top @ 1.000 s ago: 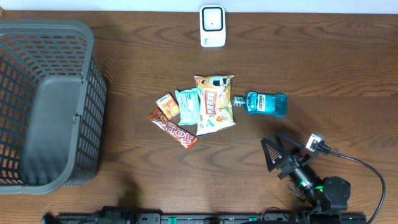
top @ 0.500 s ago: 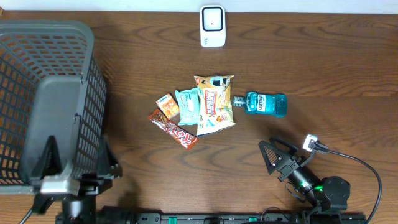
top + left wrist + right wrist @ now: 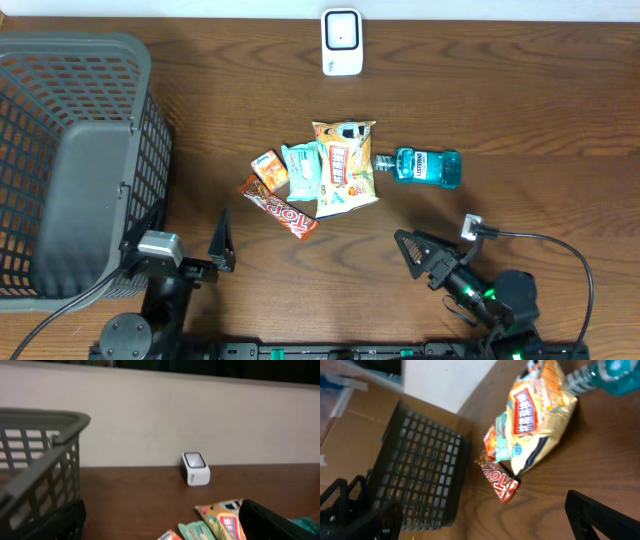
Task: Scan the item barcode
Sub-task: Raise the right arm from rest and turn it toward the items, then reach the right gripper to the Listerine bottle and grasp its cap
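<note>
- The items are lying clustered at the table's centre: a snack bag (image 3: 345, 168), a chocolate bar (image 3: 278, 207) at its 8 o'clock, a mouthwash bottle (image 3: 428, 166) at its 3 o'clock.
- You are holding none of them, so picking and scanning are both waiting.
- The scanner (image 3: 341, 41) is standing at 12 o'clock, well apart.
- Your left gripper (image 3: 185, 225), at 7 o'clock beside the basket (image 3: 60, 60), and right gripper (image 3: 420, 250), at 5 o'clock, are gaping wide, empty.
- No barcode is showing, and the wrist views are cropping the packets.

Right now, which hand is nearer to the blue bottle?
Right. The right hand is on the robot's side of the blue bottle; the left hand is far off, beside the basket.
</note>
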`<state>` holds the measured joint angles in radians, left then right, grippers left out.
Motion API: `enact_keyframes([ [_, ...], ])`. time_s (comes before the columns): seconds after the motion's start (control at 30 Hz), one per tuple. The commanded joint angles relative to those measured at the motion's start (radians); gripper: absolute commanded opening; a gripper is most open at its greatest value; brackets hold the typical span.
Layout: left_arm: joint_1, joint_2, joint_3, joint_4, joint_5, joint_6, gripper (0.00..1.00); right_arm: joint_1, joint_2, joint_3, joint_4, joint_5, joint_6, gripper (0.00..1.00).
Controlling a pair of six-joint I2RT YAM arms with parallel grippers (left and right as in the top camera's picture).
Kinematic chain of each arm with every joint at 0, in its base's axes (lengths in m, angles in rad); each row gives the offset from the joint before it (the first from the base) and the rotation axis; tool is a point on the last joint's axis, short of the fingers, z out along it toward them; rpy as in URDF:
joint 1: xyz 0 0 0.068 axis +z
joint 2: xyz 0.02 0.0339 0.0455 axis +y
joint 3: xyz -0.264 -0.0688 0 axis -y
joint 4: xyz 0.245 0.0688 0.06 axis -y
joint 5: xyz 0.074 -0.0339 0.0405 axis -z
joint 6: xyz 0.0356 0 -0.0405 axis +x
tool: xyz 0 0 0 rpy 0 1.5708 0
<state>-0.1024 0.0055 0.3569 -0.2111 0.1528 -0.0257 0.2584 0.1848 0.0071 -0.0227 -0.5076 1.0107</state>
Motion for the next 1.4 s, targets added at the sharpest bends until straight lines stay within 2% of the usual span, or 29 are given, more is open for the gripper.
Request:
enact_keyframes([
  [0.0,-0.006,0.000,-0.044,0.003,0.023,-0.002,0.98,0.080,0.106,-0.002,0.092,0.142,0.033,0.99],
  [0.17,-0.006,0.000,-0.107,0.003,0.023,-0.003,0.98,0.159,0.254,-0.002,0.210,0.227,0.061,0.99],
  [0.3,-0.006,0.000,-0.160,0.003,0.023,-0.003,0.98,0.220,0.436,-0.002,0.367,0.269,0.083,0.99],
  [0.43,-0.006,0.000,-0.180,-0.018,0.023,-0.002,0.98,0.239,0.610,-0.002,0.468,0.299,0.148,0.99],
  [0.67,-0.006,0.000,-0.186,-0.072,0.023,-0.002,0.98,0.239,0.821,0.031,0.554,0.298,0.143,0.99],
  [1.13,-0.006,0.005,-0.273,-0.054,0.019,-0.002,0.98,0.236,0.855,0.077,0.520,0.235,0.079,0.99],
  [1.3,-0.006,0.005,-0.273,-0.054,0.019,-0.002,0.98,0.183,0.827,0.114,0.510,0.151,-0.034,0.99],
  [1.37,-0.006,0.005,-0.273,-0.054,0.019,-0.002,0.98,0.155,0.813,0.187,0.414,0.106,-0.113,0.99],
])
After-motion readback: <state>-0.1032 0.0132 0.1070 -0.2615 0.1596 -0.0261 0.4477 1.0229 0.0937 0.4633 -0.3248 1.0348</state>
